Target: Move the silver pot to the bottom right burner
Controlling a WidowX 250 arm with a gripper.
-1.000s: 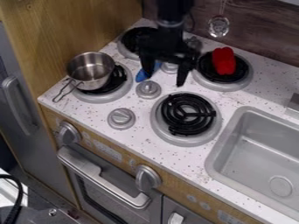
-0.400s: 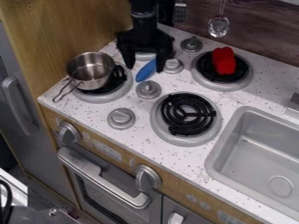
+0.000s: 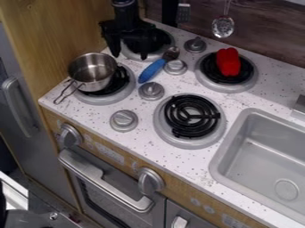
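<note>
My gripper (image 3: 129, 52) hangs open at the upper left, above and behind the pot, its two fingertips apart and nothing between them. The silver pot (image 3: 92, 72) sits upright on the front left burner (image 3: 105, 95), off toward its left side, with its wire handle extending toward the counter's front left edge. A gap separates gripper and pot. The bottom right burner (image 3: 189, 116), a black coil in a grey ring, carries nothing.
Behind the gripper is the back left burner (image 3: 161, 41). A blue-handled spoon (image 3: 153, 70) lies between the burners. A red object (image 3: 228, 62) rests on the back right burner. Knobs (image 3: 151, 91) stand mid-stove; the sink (image 3: 262, 151) is at right.
The gripper has moved left, from over the middle of the stove's back to behind the pot, uncovering the spoon and the back left burner. The pot has stayed put.
</note>
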